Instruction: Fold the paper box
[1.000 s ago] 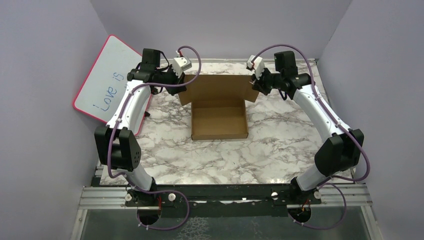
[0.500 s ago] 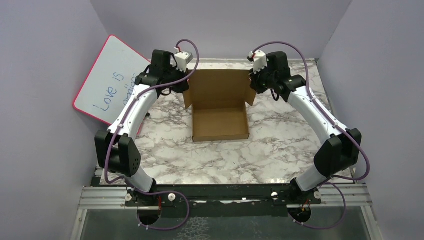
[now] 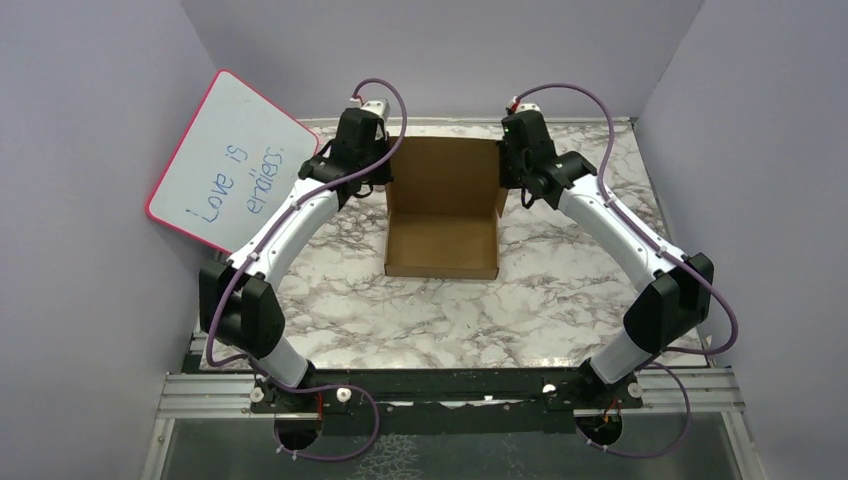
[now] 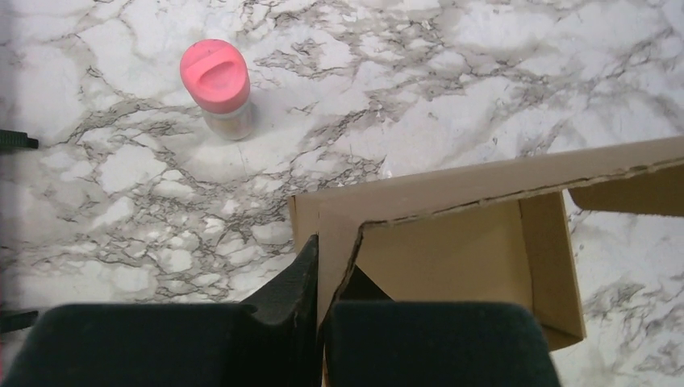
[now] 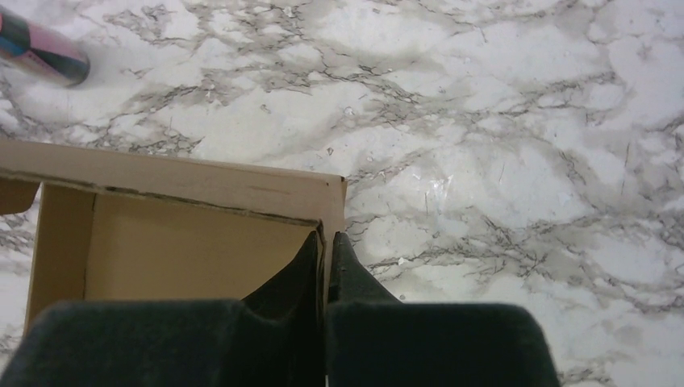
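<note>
Marble table (image 3: 330, 300), paper box (image 3: 440, 245), left fingers (image 4: 294, 282) and right fingers (image 5: 348, 274) pinching flaps

Edges and fingers hide parts of the paper box (image 4: 452, 250)
Left wrist view: the box runs off the right edge, its near corner covered by the left gripper (image 4: 331, 258). Right wrist view: the right gripper (image 5: 325, 239) masks the wall edge it pinches; a dark-tipped cylinder (image 5: 36, 50) is cropped at the top-left corner. Overhead, on the whiteboard (image 3: 215, 165), the second word reads 'is'
</note>
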Robot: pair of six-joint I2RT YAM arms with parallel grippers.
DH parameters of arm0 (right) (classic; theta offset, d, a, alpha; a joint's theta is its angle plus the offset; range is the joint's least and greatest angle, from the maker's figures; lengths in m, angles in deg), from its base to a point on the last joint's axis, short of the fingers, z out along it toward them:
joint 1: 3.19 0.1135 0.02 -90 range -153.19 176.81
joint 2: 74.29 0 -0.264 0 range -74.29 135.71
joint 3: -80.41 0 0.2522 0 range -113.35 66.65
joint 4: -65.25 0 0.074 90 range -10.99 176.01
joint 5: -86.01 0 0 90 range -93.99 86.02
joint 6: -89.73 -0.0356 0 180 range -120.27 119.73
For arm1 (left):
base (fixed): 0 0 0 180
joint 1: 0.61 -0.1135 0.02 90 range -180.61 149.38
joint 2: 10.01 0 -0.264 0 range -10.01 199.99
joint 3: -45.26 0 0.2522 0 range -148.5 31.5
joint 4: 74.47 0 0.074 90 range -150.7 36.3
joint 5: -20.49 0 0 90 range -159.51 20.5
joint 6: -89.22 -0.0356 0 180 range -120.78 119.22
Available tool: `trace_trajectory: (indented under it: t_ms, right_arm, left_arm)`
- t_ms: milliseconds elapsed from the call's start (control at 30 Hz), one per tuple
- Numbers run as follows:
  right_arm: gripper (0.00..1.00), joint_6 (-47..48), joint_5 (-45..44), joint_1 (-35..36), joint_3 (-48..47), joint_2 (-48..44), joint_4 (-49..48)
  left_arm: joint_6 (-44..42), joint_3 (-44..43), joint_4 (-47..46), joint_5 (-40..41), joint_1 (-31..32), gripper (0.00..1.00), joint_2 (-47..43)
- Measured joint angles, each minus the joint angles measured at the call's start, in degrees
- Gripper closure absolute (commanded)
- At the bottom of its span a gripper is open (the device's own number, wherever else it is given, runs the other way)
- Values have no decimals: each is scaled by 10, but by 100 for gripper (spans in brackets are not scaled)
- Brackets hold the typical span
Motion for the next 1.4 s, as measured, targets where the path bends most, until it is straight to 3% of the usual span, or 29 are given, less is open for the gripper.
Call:
trace_trajectory:
  t_ms: [133,233,433,600,1100,1400]
  right_arm:
    - [99,-52,-44,13,-2,1,10]
    - [99,-75,-64,15,-2,1,14]
    - [72,-69,-75,18,25,-14,-6]
    - [61,-38,-59,22,64,-47,-27]
    - [31,59,14,22,119,-139,-29]
    - [34,137,89,-17,218,-206,-81]
  left_arm:
    - [37,21,-35,31,12,95,-5]
    - [49,30,-50,41,19,88,-7]
    - [51,55,-70,55,25,64,-34]
    - [33,83,-83,55,21,49,-93]
    - [-31,243,-65,-15,-75,36,-280]
    - [-97,316,-87,-73,-100,38,-333]
